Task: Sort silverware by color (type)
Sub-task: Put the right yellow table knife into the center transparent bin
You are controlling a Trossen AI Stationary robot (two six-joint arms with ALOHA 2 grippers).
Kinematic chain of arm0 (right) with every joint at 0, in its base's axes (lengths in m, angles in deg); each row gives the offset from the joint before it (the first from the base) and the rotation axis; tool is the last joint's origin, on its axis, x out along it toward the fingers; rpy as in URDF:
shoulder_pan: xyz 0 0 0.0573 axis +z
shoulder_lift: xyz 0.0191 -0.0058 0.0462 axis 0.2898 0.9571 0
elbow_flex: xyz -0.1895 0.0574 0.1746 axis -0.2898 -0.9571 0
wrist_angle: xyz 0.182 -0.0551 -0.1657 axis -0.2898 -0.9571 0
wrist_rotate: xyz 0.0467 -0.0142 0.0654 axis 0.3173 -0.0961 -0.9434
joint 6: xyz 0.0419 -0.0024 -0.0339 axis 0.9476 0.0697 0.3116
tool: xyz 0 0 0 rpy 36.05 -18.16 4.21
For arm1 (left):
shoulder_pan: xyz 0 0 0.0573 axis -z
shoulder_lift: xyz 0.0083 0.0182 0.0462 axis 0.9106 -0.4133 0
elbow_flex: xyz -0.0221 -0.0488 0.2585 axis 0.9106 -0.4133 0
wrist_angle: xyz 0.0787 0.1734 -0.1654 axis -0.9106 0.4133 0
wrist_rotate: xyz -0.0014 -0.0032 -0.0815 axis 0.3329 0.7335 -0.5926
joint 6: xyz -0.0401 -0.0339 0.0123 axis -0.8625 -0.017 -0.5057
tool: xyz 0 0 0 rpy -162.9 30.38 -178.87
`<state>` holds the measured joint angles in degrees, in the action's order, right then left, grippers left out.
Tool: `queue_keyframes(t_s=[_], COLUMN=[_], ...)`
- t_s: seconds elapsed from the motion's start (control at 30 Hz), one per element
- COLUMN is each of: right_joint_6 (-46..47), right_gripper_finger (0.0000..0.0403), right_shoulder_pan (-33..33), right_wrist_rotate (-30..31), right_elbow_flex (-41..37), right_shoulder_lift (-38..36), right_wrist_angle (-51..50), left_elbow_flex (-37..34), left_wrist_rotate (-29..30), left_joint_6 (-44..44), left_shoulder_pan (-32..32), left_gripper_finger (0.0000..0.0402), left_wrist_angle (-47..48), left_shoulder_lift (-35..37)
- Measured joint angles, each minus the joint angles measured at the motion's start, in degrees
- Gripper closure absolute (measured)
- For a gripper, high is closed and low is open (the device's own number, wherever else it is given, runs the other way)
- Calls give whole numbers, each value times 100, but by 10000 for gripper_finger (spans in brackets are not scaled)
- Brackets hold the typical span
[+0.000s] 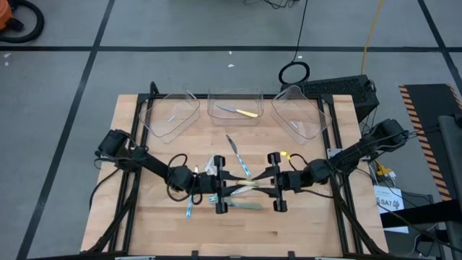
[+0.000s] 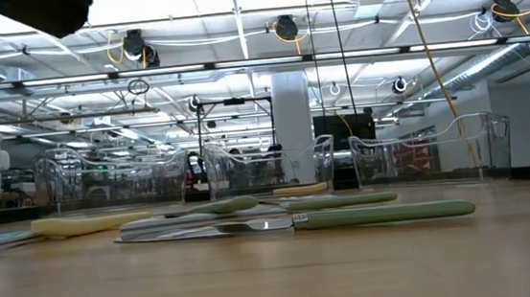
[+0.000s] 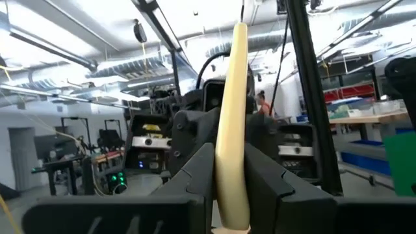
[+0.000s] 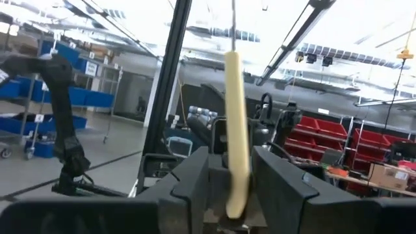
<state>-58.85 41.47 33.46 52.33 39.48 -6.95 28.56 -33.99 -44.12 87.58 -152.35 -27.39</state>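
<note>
1. Passing a yellow-handled utensil (image 1: 245, 186) from one arm to the other appears to be the step in hand: the left gripper (image 1: 220, 189) and the right gripper (image 1: 276, 189) face each other over the middle of the table (image 1: 130, 217), with the utensil spanning the gap between them.
2. The left wrist view shows the cream-yellow handle (image 3: 233, 123) standing between that gripper's fingers (image 3: 195, 175), which pinch it on both sides. The right wrist view shows the same handle (image 4: 236, 127) between the right gripper's fingers (image 4: 279, 175), not yet pinched.
3. The next move, as a judgement, calls for the right gripper to close and the left one to release, then for a carry to the middle tray (image 1: 234, 115), which already holds a yellow-handled piece (image 1: 238, 111).
4. The remaining silverware lies loose near the grippers: a green-handled knife (image 2: 295, 222) flat on the wood, a second green-handled piece (image 2: 332, 201) behind it, a light blue one (image 1: 189, 208) just beside the left arm.
5. The surface is a pale wooden tabletop. Three clear trays stand along its far edge; the left tray (image 1: 173, 112) and the right tray (image 1: 299, 112) hold nothing that can be made out.
6. The room is an open workshop with grey floor, ceiling lights, and shelves of red and blue bins.
</note>
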Motion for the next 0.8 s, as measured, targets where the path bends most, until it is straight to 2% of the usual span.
queue_keyframes(t_s=[0.23,0.6,0.8], right_joint_6=[-25,-57,-60], right_gripper_finger=[289,291,336], right_shoulder_pan=[-19,-102,-204], right_wrist_rotate=[19,24,31], right_elbow_flex=[269,312,312], right_shoulder_lift=[276,316,314], right_wrist_angle=[19,-10,-115], left_elbow_flex=[0,1,2], left_wrist_rotate=[-107,-65,-72], left_joint_6=[-24,-60,-191], left_shoulder_pan=[-43,-78,-205], left_gripper_finger=[344,344,344], left_wrist_angle=[-9,147,360], left_shoulder_lift=[-1,-1,-1])
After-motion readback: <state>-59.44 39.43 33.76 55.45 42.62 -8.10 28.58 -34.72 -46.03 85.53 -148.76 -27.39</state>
